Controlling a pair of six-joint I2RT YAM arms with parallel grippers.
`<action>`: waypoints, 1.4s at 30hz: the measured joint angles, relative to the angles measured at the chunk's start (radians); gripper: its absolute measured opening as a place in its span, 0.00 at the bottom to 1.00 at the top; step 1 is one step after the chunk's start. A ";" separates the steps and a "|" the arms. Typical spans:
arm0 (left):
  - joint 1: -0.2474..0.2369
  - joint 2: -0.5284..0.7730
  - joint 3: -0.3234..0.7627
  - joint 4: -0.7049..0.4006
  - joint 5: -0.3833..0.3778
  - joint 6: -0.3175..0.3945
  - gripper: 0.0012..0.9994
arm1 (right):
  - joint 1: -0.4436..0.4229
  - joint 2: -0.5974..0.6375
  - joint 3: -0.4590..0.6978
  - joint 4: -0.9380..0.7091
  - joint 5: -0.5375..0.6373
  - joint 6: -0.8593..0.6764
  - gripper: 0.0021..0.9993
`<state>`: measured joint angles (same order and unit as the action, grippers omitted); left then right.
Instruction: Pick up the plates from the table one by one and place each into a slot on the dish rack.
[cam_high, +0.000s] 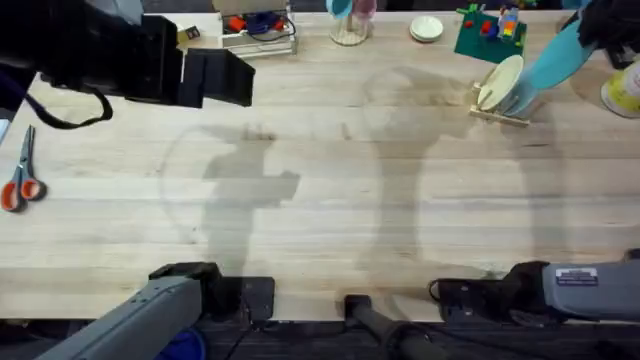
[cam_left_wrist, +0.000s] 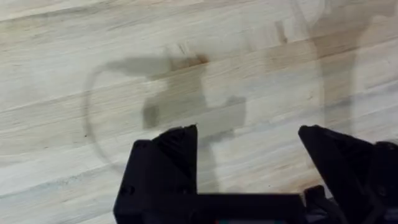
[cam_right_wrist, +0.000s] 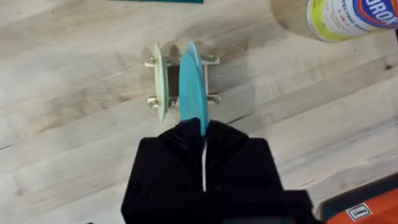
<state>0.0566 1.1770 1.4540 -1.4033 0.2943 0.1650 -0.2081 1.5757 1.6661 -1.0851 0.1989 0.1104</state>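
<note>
Gripping cyan plate (cam_right_wrist: 193, 87) in right end effector (cam_right_wrist: 203, 134), above dish rack (cam_right_wrist: 211, 98).

Small light wooden dish rack (cam_right_wrist: 181, 81) sits upper centre of the right wrist view, far right top in the overhead view (cam_high: 500, 108), on the pale plank table (cam_high: 330, 200). Cream plate (cam_right_wrist: 159, 81) stands on edge in one slot. Cyan-blue plate (cam_right_wrist: 193, 87) is held on edge above the next slot, parallel and just beside it, its near edge pinched in the right gripper (cam_right_wrist: 204, 134).
</note>
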 joint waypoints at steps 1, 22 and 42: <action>0.000 0.000 0.000 0.000 0.000 0.000 0.99 | 0.000 0.000 0.000 0.004 0.000 0.000 0.03; 0.000 0.000 0.000 0.000 0.000 0.000 0.99 | 0.000 0.000 0.000 0.010 0.000 0.000 0.03; 0.000 0.000 0.000 -0.023 0.000 0.000 0.99 | 0.000 0.096 0.000 0.020 0.000 0.000 0.03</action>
<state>0.0566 1.1770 1.4540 -1.4258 0.2943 0.1650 -0.2081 1.6714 1.6665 -1.0649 0.1986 0.1104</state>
